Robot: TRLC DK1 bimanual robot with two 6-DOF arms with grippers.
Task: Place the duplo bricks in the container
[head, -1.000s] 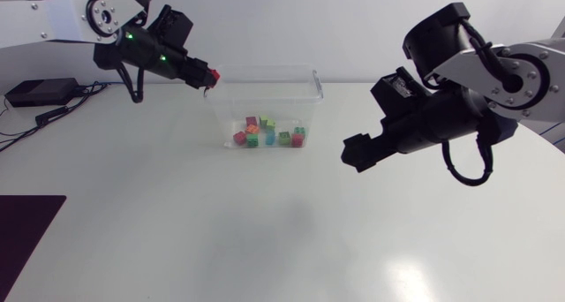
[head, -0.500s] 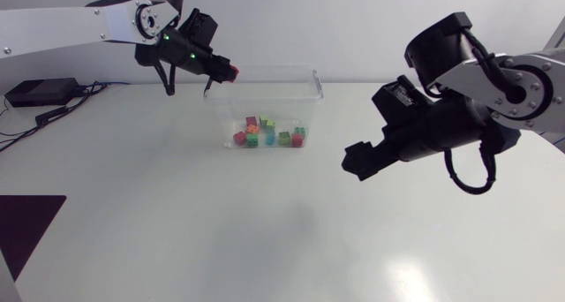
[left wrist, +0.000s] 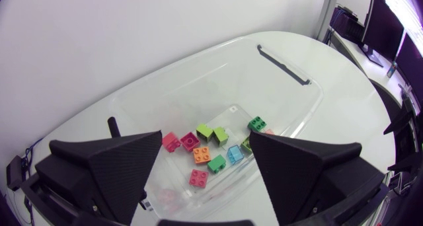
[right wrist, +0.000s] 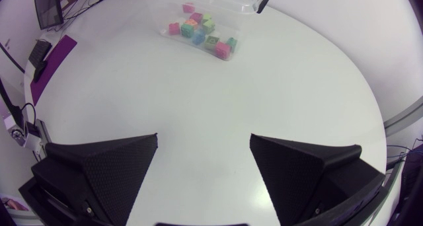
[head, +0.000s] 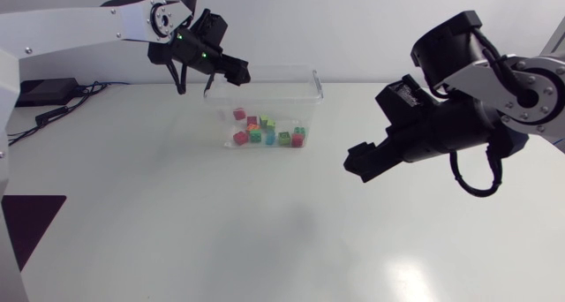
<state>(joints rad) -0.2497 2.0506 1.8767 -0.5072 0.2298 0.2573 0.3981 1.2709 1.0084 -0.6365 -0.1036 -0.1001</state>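
Red, pink, orange, green and blue duplo bricks (left wrist: 205,150) lie on the floor of the clear plastic container (head: 311,94), directly below the left gripper (head: 238,73) and showing through the gap between its jaws. Those jaws stand wide apart with nothing between them. The gripper hangs over the container's left end, above the rim. One red brick (head: 238,114) shows slightly apart from the cluster, on the side nearest the left jaws.

Every brick I can see is in the container, so I judge the step in hand to be the retreat after a release. To do it well, the left arm should keep the fingers wide and above the rim as it swings off over the table (head: 265,231). A sideways pull lower down could catch the thin wall and drag or tip the light container.

The right gripper (head: 356,163) hovers with its jaws spread and empty, the container well ahead of them. It is best left there, out of the left arm's path.
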